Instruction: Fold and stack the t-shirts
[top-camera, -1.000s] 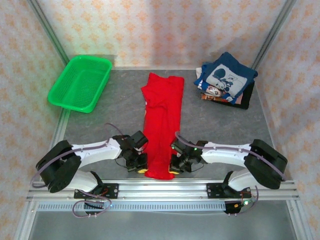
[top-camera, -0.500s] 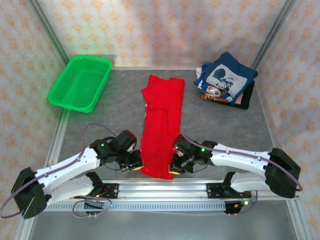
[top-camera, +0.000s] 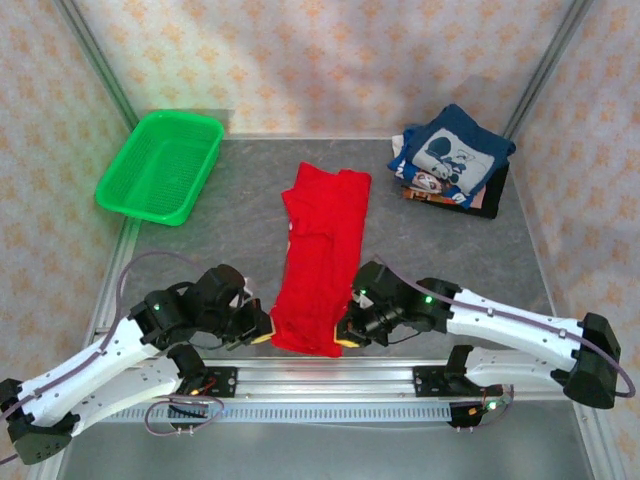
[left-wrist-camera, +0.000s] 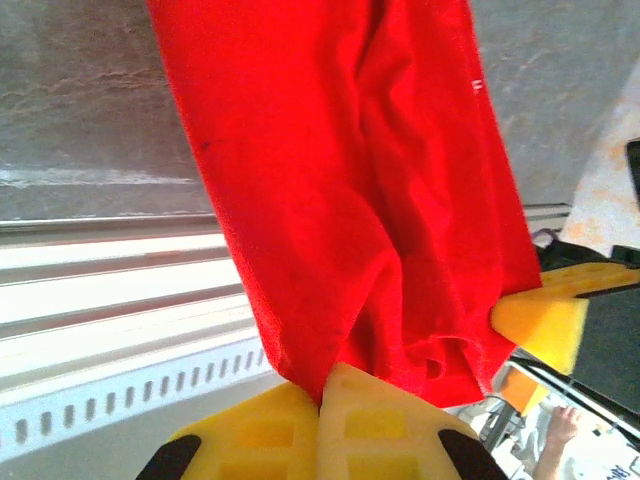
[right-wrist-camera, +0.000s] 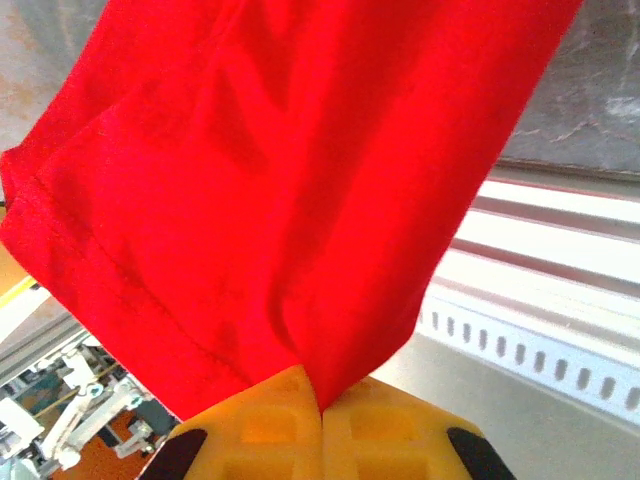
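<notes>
A bright red t-shirt (top-camera: 320, 250) lies folded lengthwise into a long strip down the middle of the grey table, its near end raised off the surface. My left gripper (top-camera: 262, 336) is shut on the near left corner of that red t-shirt (left-wrist-camera: 350, 200), and cloth runs straight out from between its yellow fingers (left-wrist-camera: 265, 430). My right gripper (top-camera: 347, 338) is shut on the near right corner of the same shirt (right-wrist-camera: 280, 180), pinched between its yellow fingers (right-wrist-camera: 385, 430). A navy t-shirt (top-camera: 452, 152) with a white cartoon print tops a stack of folded tees at the back right.
A green plastic basket (top-camera: 162, 165) stands at the back left corner. The aluminium rail (top-camera: 330, 375) with the arm bases runs along the near edge, just under the lifted shirt hem. Frame posts and patterned walls close in the table's back and sides.
Both grippers, still shut on the shirt's near corners, have risen and drawn toward the near edge, lifting the hem. Both arms have stretched out, their elbows swinging outward and down.
</notes>
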